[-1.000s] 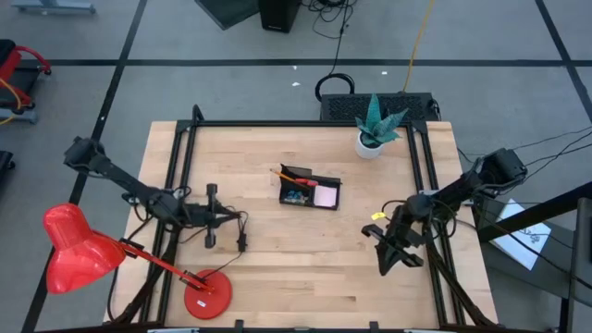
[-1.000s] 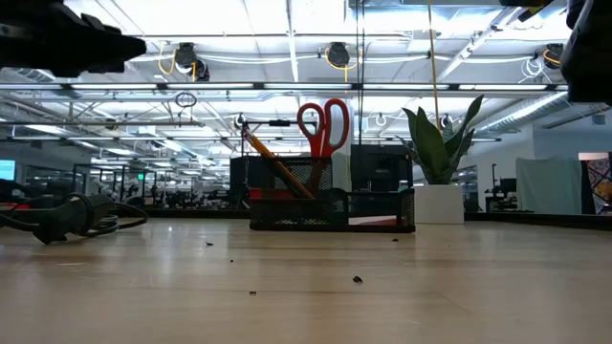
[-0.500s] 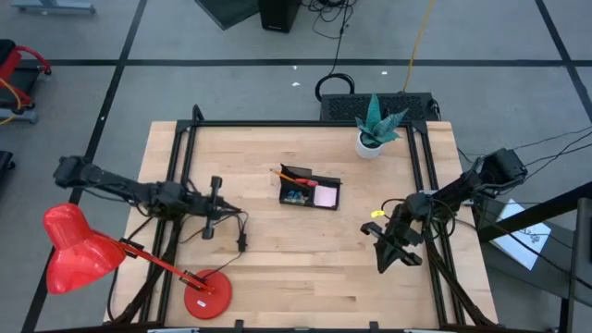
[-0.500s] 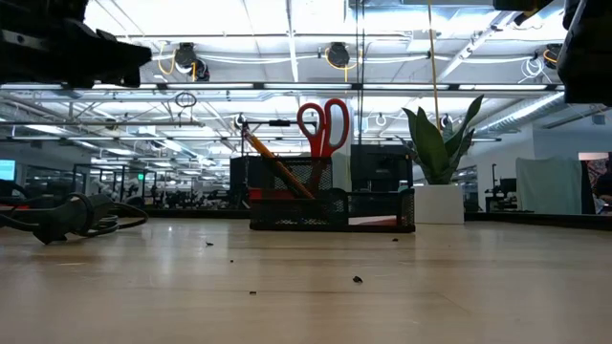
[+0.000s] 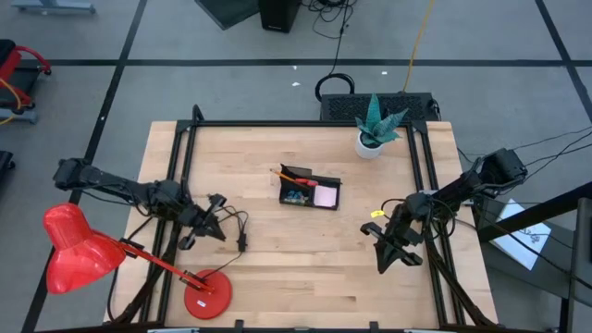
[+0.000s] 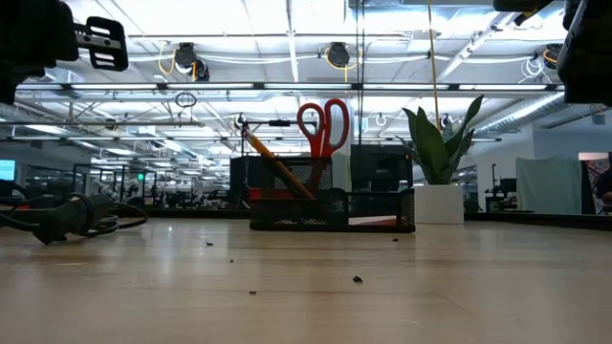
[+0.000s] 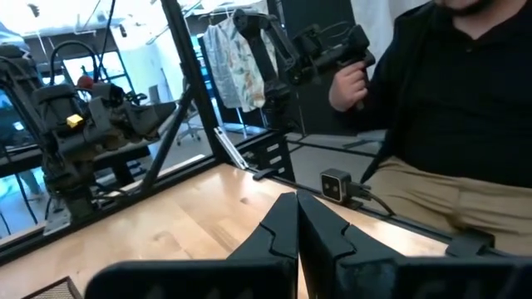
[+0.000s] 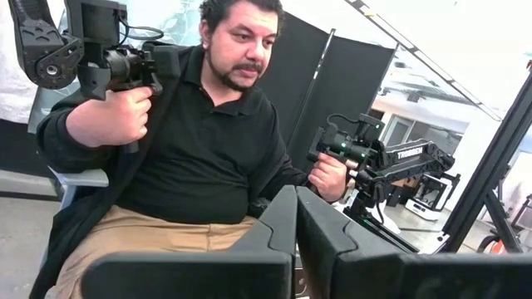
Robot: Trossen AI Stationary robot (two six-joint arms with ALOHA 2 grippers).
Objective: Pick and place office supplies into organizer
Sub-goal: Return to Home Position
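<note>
Low view, red scissors (image 6: 320,136) upright, handles up, seemingly in organizer (image 6: 330,208)

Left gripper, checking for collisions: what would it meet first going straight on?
Looks free over the table ahead of the left gripper; farther, maybe the small black box at its edge. Depth unclear.

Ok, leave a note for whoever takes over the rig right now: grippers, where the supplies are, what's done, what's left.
Left gripper: shut, empty, above the left part of the table.
Right gripper: shut, empty, above the table's right part.
Organizer, mid-table: red scissors handles-up and a leaning orange pencil in the taller compartment, pink sticky pad in the lower one.
Done: those are stowed.
Left: a small yellow bit by the right arm, cannot tell if loose; otherwise probably just parking both arms.
</note>
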